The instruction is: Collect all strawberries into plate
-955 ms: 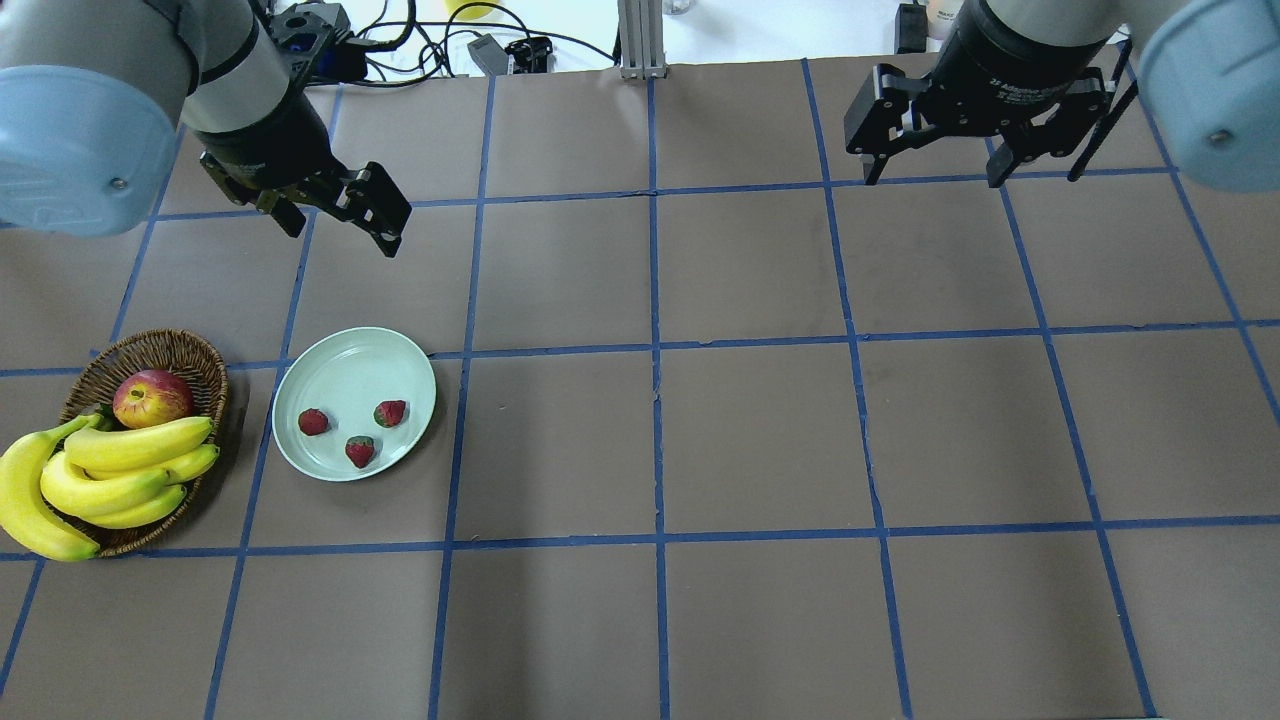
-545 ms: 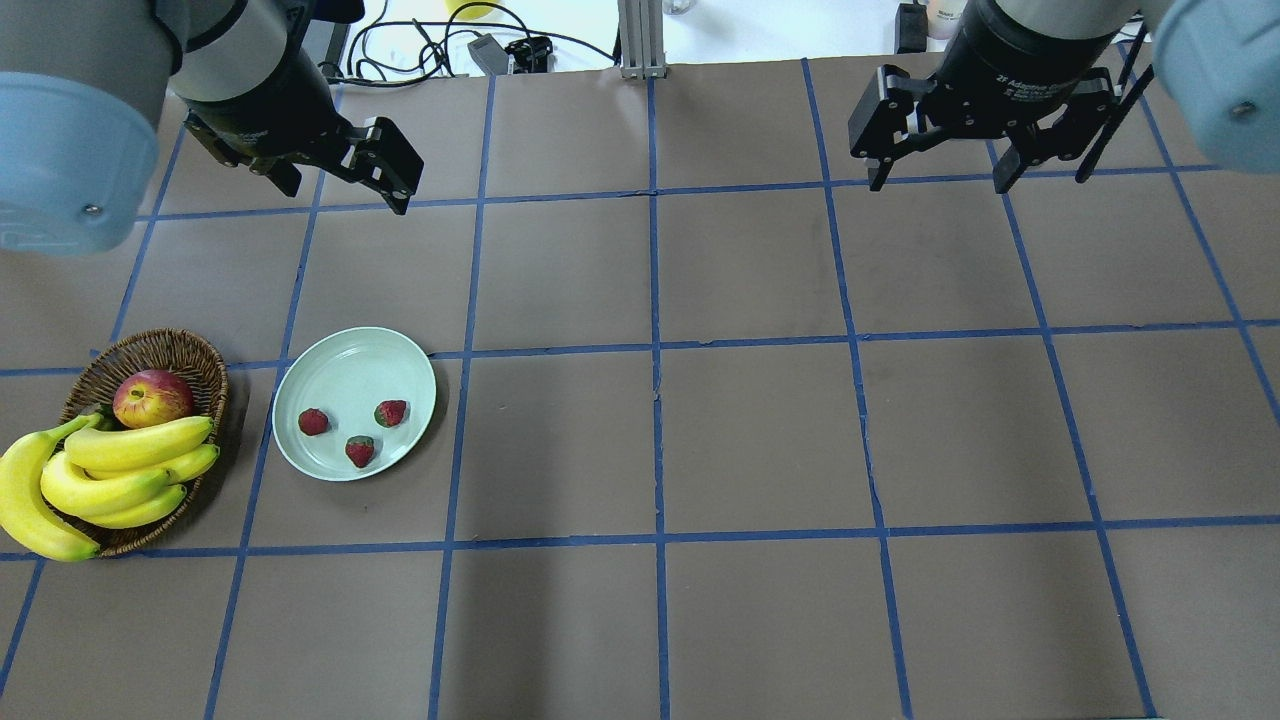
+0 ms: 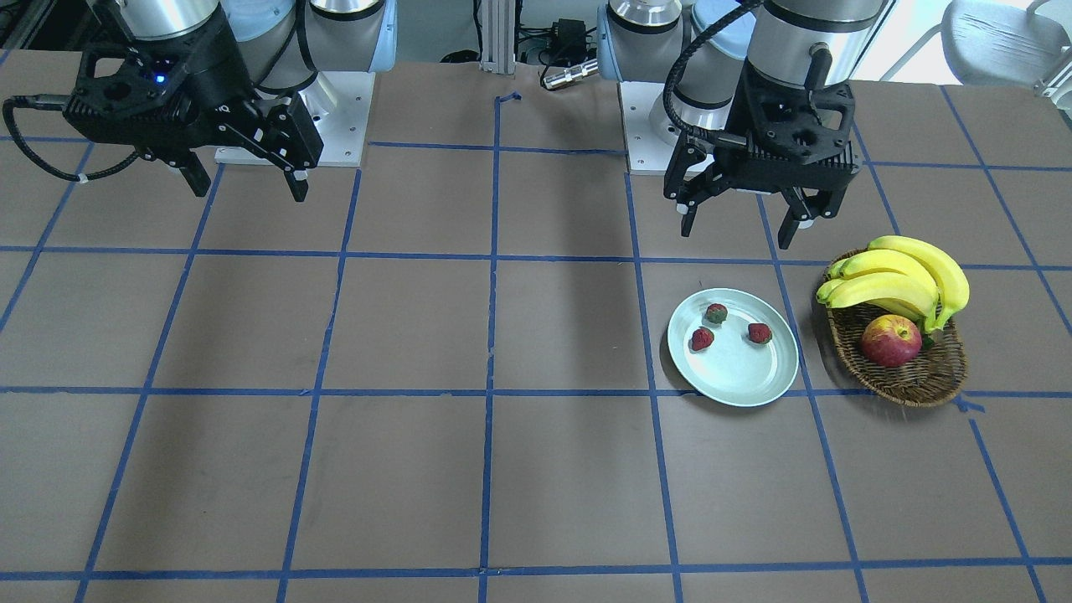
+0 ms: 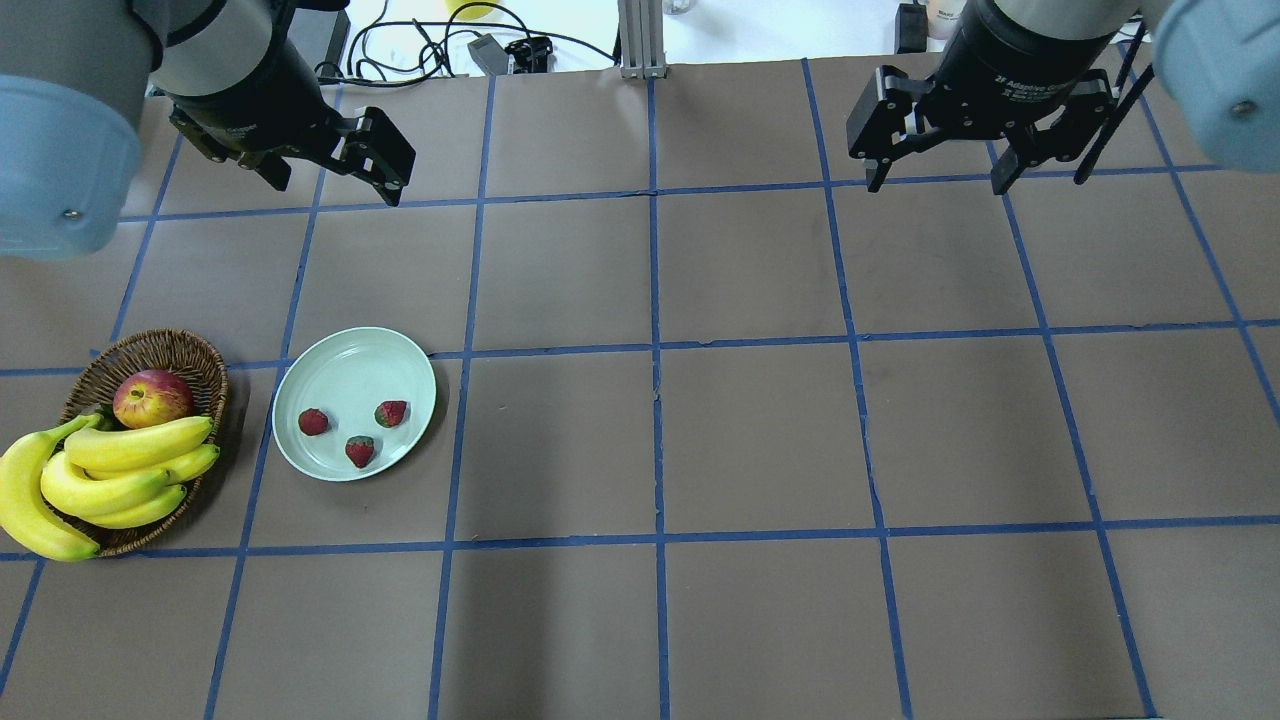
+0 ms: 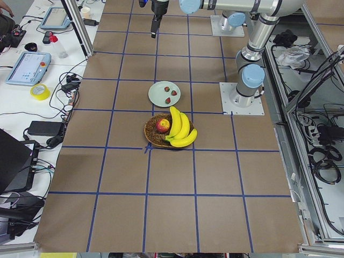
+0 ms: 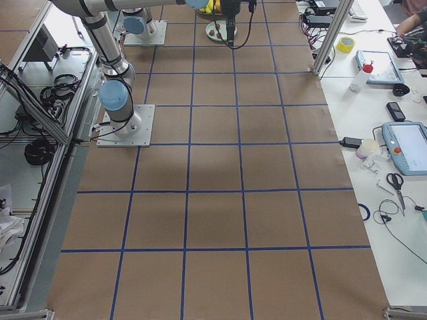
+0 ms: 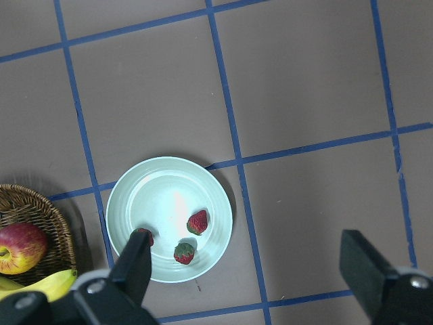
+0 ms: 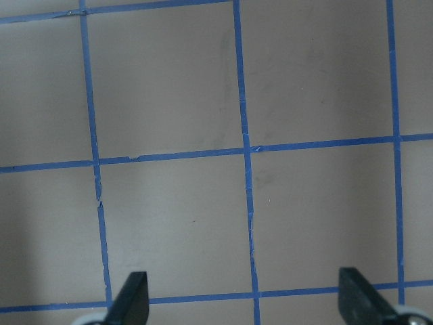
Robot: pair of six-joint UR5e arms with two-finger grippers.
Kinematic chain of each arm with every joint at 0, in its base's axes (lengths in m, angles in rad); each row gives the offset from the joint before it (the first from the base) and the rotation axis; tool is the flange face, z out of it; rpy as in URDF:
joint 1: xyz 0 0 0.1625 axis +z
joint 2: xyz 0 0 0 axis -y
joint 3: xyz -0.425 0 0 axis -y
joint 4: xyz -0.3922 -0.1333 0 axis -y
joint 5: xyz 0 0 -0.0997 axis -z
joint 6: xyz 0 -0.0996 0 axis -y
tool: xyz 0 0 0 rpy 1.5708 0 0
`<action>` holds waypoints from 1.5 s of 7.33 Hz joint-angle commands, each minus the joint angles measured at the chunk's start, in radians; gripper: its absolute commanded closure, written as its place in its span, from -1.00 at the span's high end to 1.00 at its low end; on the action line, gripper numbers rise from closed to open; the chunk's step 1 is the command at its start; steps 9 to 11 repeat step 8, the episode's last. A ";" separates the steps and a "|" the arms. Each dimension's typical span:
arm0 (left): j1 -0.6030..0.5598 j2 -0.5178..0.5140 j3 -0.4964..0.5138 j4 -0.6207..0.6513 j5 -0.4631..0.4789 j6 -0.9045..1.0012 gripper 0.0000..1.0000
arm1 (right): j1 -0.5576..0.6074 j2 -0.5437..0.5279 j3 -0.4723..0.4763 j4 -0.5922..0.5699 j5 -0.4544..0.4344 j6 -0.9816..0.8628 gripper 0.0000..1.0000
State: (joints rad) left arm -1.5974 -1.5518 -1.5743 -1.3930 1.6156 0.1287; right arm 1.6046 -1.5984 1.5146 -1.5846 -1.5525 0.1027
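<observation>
Three strawberries (image 4: 313, 421) (image 4: 391, 412) (image 4: 360, 452) lie in the pale green plate (image 4: 350, 365) at the table's left. They also show in the front view (image 3: 715, 314) (image 3: 702, 338) (image 3: 760, 333) on the plate (image 3: 741, 373). In the left wrist view two strawberries (image 7: 197, 221) (image 7: 184, 253) are in full sight on the plate (image 7: 169, 193), and the third is partly behind a fingertip. My left gripper (image 4: 335, 190) is open and empty, high above the table beyond the plate. My right gripper (image 4: 937, 187) is open and empty at the far right.
A brown wicker basket (image 4: 160, 345) with a red apple (image 4: 152, 397) and a bunch of bananas (image 4: 120, 470) stands just left of the plate. Cables and small devices lie past the table's far edge (image 4: 480, 50). The right wrist view shows only taped brown table (image 8: 243, 149).
My left gripper has risen a little higher above the table and turned slightly. The right gripper has hardly moved. The strawberries and plate have not moved.
</observation>
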 commanded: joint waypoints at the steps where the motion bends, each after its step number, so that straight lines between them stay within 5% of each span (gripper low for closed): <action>1: 0.029 0.009 0.019 -0.065 0.000 -0.034 1.00 | 0.000 0.000 -0.001 0.000 0.000 0.000 1.00; 2: 0.054 0.012 0.032 -0.151 -0.022 -0.034 1.00 | 0.000 0.000 -0.002 0.000 -0.001 0.000 1.00; 11: 0.053 0.021 0.023 -0.153 -0.049 -0.040 1.00 | 0.000 -0.005 0.004 0.002 -0.001 0.000 1.00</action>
